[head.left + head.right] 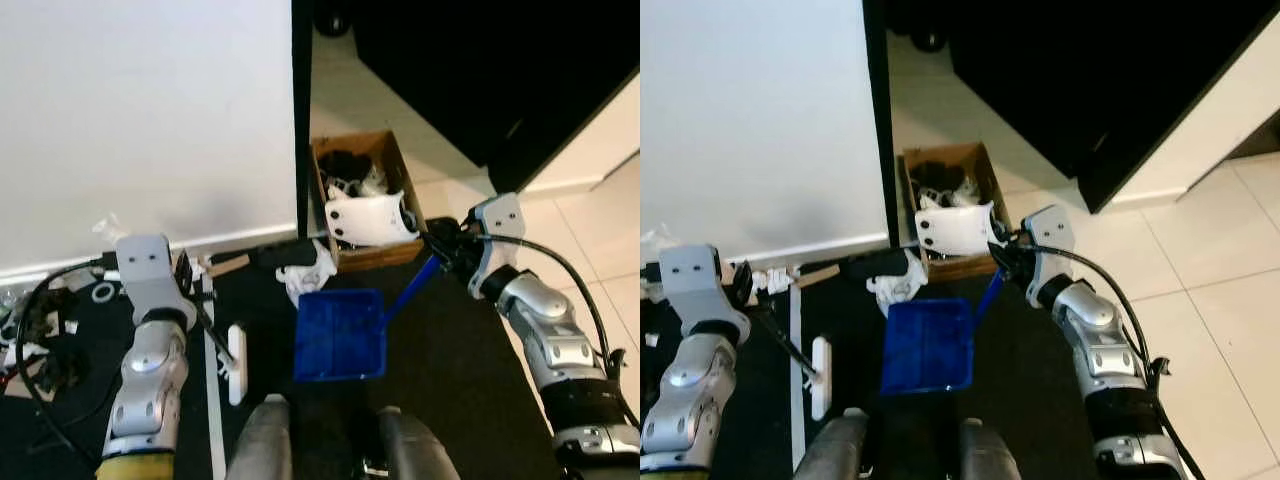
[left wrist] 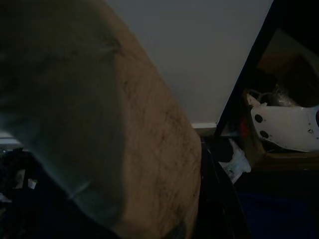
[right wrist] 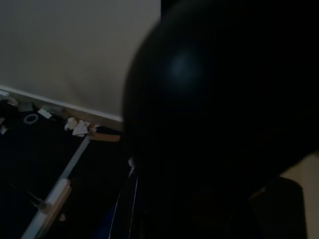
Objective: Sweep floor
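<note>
A white wall (image 1: pixel 140 120) took up the upper left of the head views, ending at a dark vertical edge (image 1: pixel 302 110), with a black mat (image 1: pixel 450 350) covering the floor below it and pale tiles (image 1: pixel 600 240) to the right. A cardboard box (image 1: pixel 390 160) of mixed items stood against that edge, a white curved shell (image 1: pixel 372 218) leaning over its front. Just before the box, the blue dustpan (image 1: pixel 340 333) lay flat on the mat, its long handle (image 1: pixel 410 285) slanting up and to the right into the right gripper (image 1: pixel 447 250), which was closed around the handle's end. The left gripper (image 1: pixel 190 280) gripped a dark, thin stick (image 1: pixel 205 318) that angled down toward a white bar (image 1: pixel 236 362); what the stick ended in was hard to make out. Crumpled white paper (image 1: pixel 305 270) lay between dustpan and wall. Both wrist views were largely blocked by a blurred, close shape.
</note>
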You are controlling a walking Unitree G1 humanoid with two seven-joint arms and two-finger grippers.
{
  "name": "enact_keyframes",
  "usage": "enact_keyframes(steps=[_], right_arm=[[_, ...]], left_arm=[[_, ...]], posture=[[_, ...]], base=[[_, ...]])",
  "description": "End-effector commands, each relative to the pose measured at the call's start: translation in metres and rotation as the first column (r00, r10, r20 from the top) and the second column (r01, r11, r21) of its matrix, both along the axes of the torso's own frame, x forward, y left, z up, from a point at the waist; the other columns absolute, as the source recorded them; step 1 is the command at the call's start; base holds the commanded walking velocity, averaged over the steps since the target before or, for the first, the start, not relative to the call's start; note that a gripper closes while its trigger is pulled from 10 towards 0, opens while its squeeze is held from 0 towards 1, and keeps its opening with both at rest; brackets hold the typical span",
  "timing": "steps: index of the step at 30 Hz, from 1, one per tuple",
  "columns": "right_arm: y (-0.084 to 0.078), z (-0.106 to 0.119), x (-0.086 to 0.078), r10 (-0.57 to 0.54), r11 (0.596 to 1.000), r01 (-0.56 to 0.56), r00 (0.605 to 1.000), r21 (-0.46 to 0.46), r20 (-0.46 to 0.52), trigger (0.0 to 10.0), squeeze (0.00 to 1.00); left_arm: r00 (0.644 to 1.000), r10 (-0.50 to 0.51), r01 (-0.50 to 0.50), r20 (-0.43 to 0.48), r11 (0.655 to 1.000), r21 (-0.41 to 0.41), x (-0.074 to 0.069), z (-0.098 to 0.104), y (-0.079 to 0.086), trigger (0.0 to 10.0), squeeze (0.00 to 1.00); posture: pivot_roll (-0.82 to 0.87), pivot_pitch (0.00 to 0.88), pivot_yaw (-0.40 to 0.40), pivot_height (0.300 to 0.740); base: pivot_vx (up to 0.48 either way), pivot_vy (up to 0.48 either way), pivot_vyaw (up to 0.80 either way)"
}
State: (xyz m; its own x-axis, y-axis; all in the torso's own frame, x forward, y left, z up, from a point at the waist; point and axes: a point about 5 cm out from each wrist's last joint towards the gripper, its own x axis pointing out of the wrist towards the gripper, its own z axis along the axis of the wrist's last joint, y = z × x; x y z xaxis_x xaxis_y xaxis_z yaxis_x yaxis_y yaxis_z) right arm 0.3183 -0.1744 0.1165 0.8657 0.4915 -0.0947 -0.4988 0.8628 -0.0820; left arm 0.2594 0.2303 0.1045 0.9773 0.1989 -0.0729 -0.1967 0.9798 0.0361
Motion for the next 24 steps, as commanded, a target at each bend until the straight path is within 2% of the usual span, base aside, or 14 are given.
enact_keyframes(steps=[1,9,15,19,20,24], right_arm=[[0.000,-0.003,-0.003,0.010,1.000,-0.010,1.000,-0.005,0.003,10.0,0.00],[0.002,-0.003,-0.002,0.019,1.000,-0.019,1.000,-0.006,0.005,10.0,0.00],[0.004,-0.007,0.001,0.012,1.000,-0.012,1.000,-0.014,0.001,10.0,0.00],[0.006,-0.009,0.002,0.012,1.000,-0.012,1.000,-0.011,-0.003,10.0,0.00],[0.011,-0.012,0.004,0.027,0.999,-0.028,1.000,-0.017,-0.008,10.0,0.00],[0.018,-0.013,0.007,0.052,0.998,-0.052,0.999,-0.024,-0.009,10.0,0.00]], left_arm=[[1.000,0.019,-0.019,-0.016,1.000,0.018,-0.004,-0.004,0.005,10.0,0.00],[1.000,0.021,-0.021,-0.015,0.999,0.034,-0.005,-0.003,0.007,10.0,0.00],[0.995,0.103,-0.102,-0.009,0.992,0.080,-0.013,0.001,0.034,10.0,0.00],[0.992,0.126,-0.125,-0.006,0.988,0.086,-0.016,0.003,0.043,10.0,0.00],[0.989,0.148,-0.147,0.000,0.986,0.079,-0.018,0.005,0.051,10.0,0.00],[0.986,0.165,-0.166,0.007,0.984,0.059,-0.019,0.007,0.056,10.0,0.00]], posture=[[0.04,0.203,-0.032,0.740],[0.04,0.214,-0.030,0.740],[0.05,0.226,-0.025,0.740],[0.06,0.234,-0.023,0.740],[0.07,0.239,-0.021,0.740],[0.07,0.243,-0.022,0.740]], base=[[0.000,0.000,0.00],[0.000,0.000,0.00],[0.000,0.000,0.00],[0.000,0.000,0.00],[0.000,0.000,0.00],[0.000,0.000,0.00]])
